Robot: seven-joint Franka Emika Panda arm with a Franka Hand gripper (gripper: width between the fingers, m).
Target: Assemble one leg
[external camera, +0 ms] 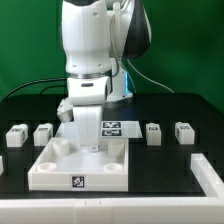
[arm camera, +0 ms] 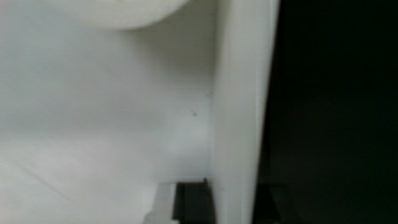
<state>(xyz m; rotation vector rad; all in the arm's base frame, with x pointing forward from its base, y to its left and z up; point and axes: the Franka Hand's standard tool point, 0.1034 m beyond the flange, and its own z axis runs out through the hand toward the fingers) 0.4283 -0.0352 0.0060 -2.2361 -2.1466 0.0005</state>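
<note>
The large flat white square piece (external camera: 60, 170) with round corner sockets lies at the front of the black table. My gripper (external camera: 90, 143) is lowered onto its far edge. In the wrist view the piece's white face (arm camera: 107, 110) fills the left half of the frame, with a socket's curve at one corner. The piece's edge wall (arm camera: 240, 120) runs between the jaws, and one dark fingertip (arm camera: 192, 203) presses against it. The other finger is lost against the dark table. Loose legs lie in a row: two on the exterior view's left (external camera: 15, 135) (external camera: 43, 131) and two on its right (external camera: 153, 131) (external camera: 184, 131).
The marker board (external camera: 118, 127) lies behind the gripper. A white block (external camera: 207, 170) stands at the exterior view's front right, and a white rail (external camera: 110, 212) runs along the front edge. A green wall closes the back.
</note>
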